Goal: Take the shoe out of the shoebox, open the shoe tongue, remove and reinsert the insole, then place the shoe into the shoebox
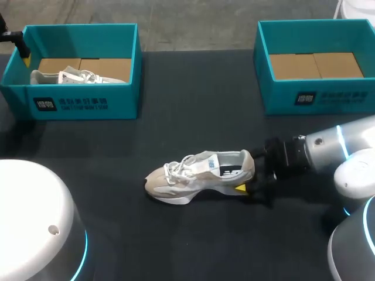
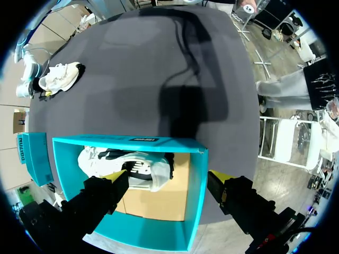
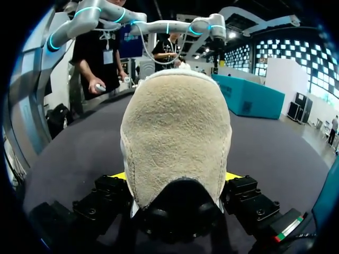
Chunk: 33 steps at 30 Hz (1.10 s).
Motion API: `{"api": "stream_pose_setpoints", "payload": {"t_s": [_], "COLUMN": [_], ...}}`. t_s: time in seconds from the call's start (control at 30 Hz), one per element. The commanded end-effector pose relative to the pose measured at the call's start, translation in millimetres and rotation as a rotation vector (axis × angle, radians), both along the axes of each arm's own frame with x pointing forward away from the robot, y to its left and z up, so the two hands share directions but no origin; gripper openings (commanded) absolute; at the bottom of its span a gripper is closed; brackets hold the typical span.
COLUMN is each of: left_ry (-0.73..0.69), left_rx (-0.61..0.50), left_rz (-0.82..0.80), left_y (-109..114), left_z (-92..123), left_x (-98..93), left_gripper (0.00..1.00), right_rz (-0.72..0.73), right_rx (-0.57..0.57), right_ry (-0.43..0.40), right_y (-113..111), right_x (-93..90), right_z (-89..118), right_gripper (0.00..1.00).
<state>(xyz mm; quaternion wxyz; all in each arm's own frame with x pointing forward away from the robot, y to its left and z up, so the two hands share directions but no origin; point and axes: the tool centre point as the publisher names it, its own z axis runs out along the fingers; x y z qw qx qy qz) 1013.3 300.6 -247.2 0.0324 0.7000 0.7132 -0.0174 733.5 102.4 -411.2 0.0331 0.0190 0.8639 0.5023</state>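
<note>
Evidently the right gripper point(image 1: 252, 175) grips the shoe point(image 1: 199, 172) by its heel, steadying it upright for tongue work; the left gripper point(image 2: 164, 177) hangs wide open over the far-left shoebox point(image 2: 127, 140).

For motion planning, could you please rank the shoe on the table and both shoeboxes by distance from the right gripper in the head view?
1. The shoe, its heel in the right gripper.
2. The right shoebox, at the far right.
3. The left shoebox, at the far left.

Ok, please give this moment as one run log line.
right gripper: jaws shut on shoe heel | shoe: on table | left gripper: jaws open above left shoebox
</note>
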Motion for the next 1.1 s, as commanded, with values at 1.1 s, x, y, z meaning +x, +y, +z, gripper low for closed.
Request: {"api": "stream_pose_setpoints", "payload": {"t_s": [1.1], "left_ry": [0.000], "left_rx": [0.003], "left_rz": [-0.001], "left_y": [0.5], "left_z": [0.7], "left_x": [-0.3], "left_gripper": [1.00], "right_rz": [0.014], "right_rx": [0.007], "right_ry": [0.014], "right_y": [5.2], "right_x": [-5.3], "right_z": [-5.8], "right_gripper": [0.00]}}
